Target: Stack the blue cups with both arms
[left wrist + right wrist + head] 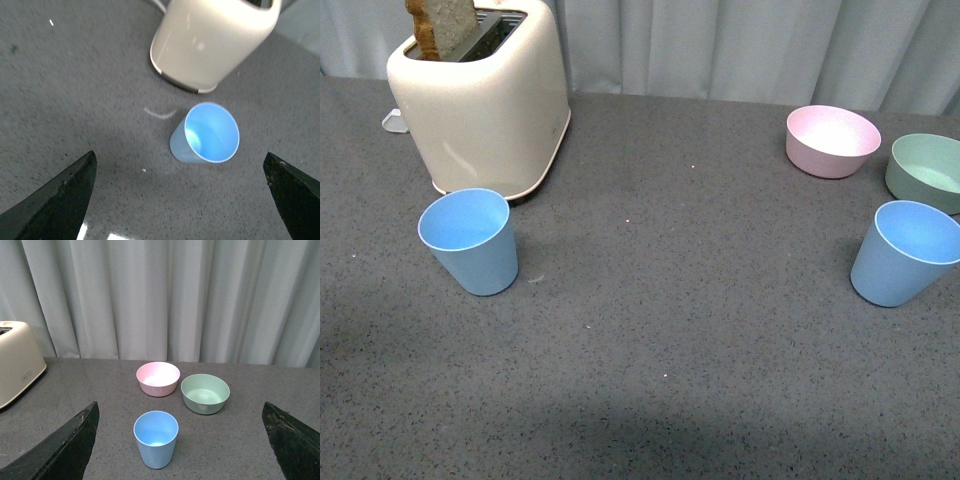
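Observation:
Two light blue cups stand upright and empty on the grey table. The left cup (470,240) is just in front of the toaster; it also shows in the left wrist view (206,133). The right cup (906,252) stands near the table's right side, in front of the two bowls; it also shows in the right wrist view (156,438). My left gripper (182,200) is open and empty, above and short of the left cup. My right gripper (180,445) is open and empty, short of the right cup. Neither arm shows in the front view.
A cream toaster (485,100) with a slice of bread (442,25) stands at the back left. A pink bowl (832,140) and a green bowl (928,172) sit at the back right. A grey curtain (160,295) hangs behind the table.

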